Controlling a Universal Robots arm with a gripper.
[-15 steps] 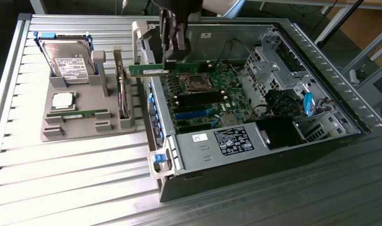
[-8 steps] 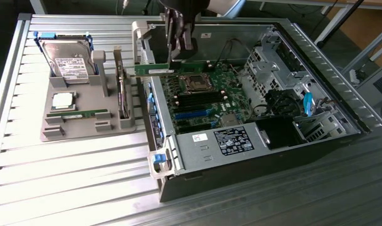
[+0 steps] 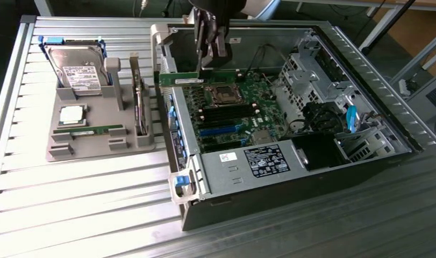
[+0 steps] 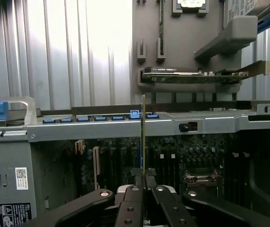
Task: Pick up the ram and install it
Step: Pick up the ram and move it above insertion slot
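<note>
Two look-alike green sticks are showing in the exterior view. One, the ram [image 3: 196, 79], is hanging level in the hand [image 3: 212, 61], while the second stick [image 3: 88, 130] is standing on its long edge in the grey tray [image 3: 81, 149] on the slatted metal surface [image 3: 81, 204]. The hand is reaching down from above with its fingers closed on the ram's upper edge. It is holding the ram inside the open computer case [image 3: 275, 200], over the motherboard [image 3: 225, 115] and just beyond the processor socket [image 3: 221, 95]. Whether the ram's lower edge is touching the board I cannot tell. In the wrist view the ram [image 4: 143, 132] is appearing edge-on, a thin strip pinched in the hand [image 4: 144, 180] above the motherboard [image 4: 182, 156]. A silver chip [image 3: 72, 114] and a hard drive [image 3: 78, 70] are sitting in the tray too.
</note>
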